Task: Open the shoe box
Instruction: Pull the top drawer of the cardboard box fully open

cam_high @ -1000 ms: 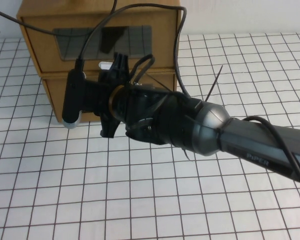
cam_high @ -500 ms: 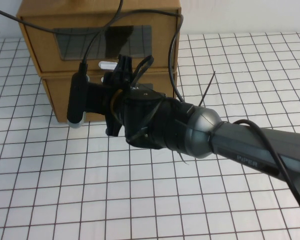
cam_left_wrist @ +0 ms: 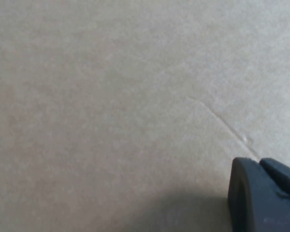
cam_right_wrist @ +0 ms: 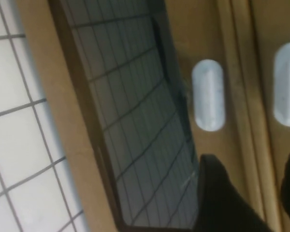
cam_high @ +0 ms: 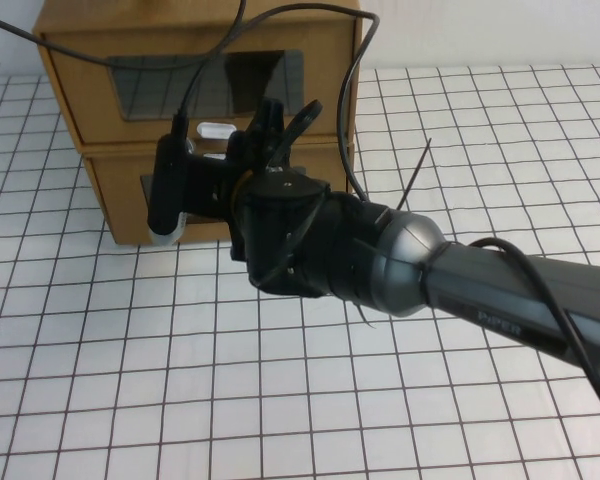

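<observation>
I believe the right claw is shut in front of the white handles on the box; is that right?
Not quite: the right claw is open, in front of the white handles on the box, as the right wrist view shows. The left claw faces plain cardboard.

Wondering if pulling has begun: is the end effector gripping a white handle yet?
No: the right end effector hangs open, clear of the white handle; the left end effector faces bare cardboard.
</observation>
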Controlling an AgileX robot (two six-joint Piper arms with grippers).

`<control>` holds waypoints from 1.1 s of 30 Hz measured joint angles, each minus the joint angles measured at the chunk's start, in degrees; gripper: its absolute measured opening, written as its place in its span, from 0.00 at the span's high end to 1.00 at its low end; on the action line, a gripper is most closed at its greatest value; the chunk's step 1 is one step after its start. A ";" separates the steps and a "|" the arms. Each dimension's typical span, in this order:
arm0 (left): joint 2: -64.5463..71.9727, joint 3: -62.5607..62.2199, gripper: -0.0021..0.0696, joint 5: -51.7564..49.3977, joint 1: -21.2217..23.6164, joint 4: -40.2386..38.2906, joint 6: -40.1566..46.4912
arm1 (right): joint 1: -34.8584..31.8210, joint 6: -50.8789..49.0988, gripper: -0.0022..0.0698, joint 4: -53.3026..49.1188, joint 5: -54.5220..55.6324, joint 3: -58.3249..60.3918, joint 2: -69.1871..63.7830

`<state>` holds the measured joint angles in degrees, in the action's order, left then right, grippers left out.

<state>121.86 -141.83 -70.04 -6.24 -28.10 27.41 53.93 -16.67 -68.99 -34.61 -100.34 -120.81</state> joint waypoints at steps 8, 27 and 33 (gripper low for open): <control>0.00 0.00 0.97 0.00 0.00 0.00 0.00 | 1.08 0.00 0.60 0.03 3.36 -0.09 2.17; 0.32 -0.13 0.97 -0.11 0.00 -0.21 0.00 | -0.25 -6.06 0.62 -9.87 8.82 -0.09 -0.11; 1.17 -0.60 0.97 0.11 0.00 -0.96 0.00 | -0.51 -6.96 0.62 -9.87 9.06 -2.77 -2.08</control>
<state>123.03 -142.43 -69.93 -6.24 -29.06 27.41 53.42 -23.62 -78.86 -25.55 -103.11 -122.89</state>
